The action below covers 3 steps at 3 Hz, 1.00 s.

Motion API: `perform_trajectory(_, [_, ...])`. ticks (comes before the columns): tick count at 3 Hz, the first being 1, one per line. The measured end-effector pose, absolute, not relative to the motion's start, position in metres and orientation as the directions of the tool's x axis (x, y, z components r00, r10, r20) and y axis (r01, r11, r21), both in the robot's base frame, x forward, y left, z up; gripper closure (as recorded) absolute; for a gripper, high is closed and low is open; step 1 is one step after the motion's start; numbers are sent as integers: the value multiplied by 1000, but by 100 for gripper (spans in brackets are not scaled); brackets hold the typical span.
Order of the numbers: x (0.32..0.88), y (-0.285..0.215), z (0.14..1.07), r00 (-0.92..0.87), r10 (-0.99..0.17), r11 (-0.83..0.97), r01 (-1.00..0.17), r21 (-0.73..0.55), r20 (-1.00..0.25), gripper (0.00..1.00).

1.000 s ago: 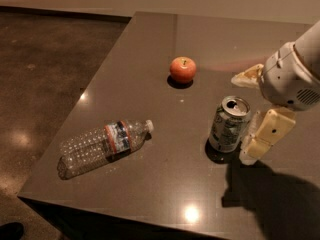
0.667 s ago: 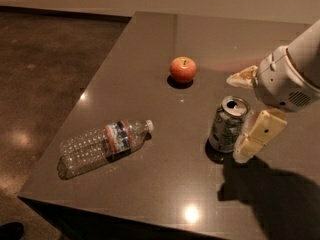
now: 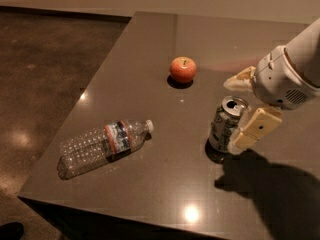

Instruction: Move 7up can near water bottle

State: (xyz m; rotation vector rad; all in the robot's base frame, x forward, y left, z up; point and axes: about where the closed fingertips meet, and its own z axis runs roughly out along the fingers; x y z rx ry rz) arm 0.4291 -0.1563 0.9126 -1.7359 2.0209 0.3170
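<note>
The 7up can [image 3: 224,126] stands upright on the dark table [image 3: 150,184], right of centre, with its silver top open. The water bottle [image 3: 102,145] lies on its side near the table's front left, cap pointing right, well apart from the can. My gripper [image 3: 231,115] reaches in from the right with its fingers spread. One finger [image 3: 240,79] is behind the can and the other finger [image 3: 254,130] is close against the can's right front side. The can stands partly between them.
A red-orange apple [image 3: 182,69] sits on the table behind and left of the can. The table's left edge runs diagonally beside the bottle, and the front edge lies just below it. Dark floor [image 3: 45,74] lies to the left.
My gripper has moved left and a little nearer, so its fingers now reach around the can. The can, bottle and apple have not moved.
</note>
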Motion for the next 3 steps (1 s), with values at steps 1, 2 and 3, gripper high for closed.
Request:
perform_trajectory(1, [428, -156, 909, -105, -870, 172, -980, -97, -481, 38])
perform_trajectory(2, [427, -154, 909, -106, -873, 165, -983, -83, -476, 61])
perform_trajectory(3, [424, -145, 916, -91, -878, 140, -988, -72, -470, 84])
